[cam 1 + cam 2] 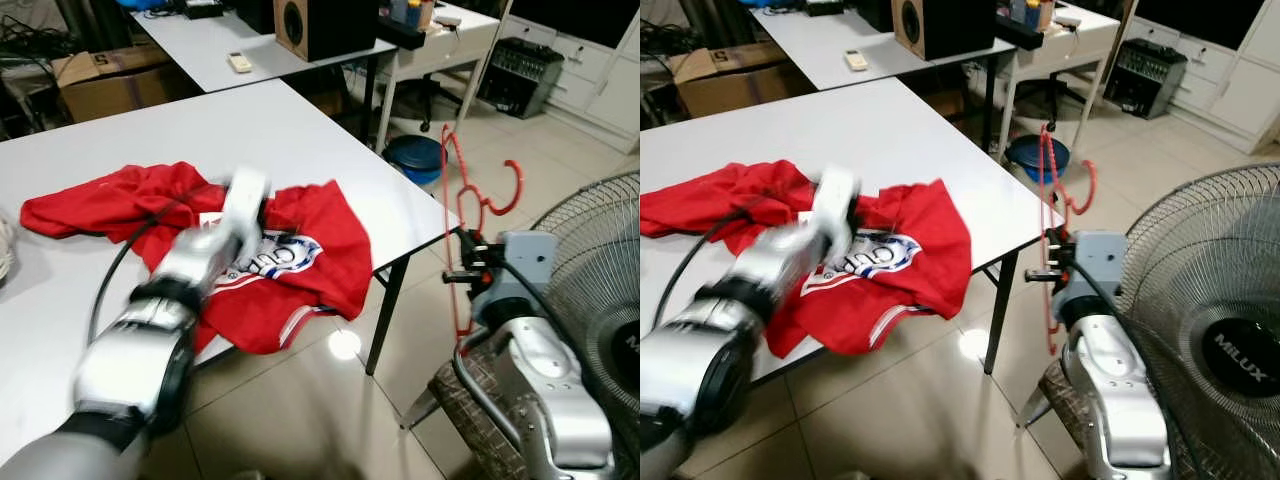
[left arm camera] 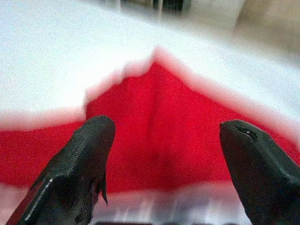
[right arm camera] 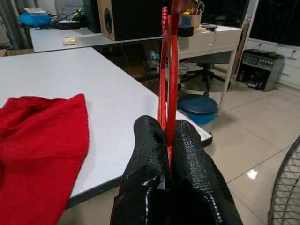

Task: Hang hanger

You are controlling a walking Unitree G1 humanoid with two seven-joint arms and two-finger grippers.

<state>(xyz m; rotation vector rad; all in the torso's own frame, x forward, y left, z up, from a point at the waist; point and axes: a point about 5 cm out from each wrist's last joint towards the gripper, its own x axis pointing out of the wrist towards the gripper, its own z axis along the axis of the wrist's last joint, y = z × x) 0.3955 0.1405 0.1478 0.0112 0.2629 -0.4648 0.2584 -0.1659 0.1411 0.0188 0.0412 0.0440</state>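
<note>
Nearest the camera, right gripper [image 3: 168,140] is clamping its black fingers [image 3: 149,145] on a red hanger [image 1: 468,215], holding it upright off the table's right edge, above the tiled floor [image 1: 300,400]. Hanger is thin red wire/plastic with a hook curling at top, edge-on in the right wrist view. Beside that arm a pedestal fan [image 1: 1215,330] is showing "MILUX" on its hub. Left gripper [image 2: 164,154] is hovering blurred over a red jersey [image 1: 290,260], fingers spread wide, gripping nothing. Jersey is lying crumpled on the white table [image 1: 250,120], white chest logo unreadable. Farther back, a wooden speaker [image 1: 320,25], a cardboard box [image 1: 110,80] marked "S", and a blue basin [image 1: 415,157] on the floor.
</note>
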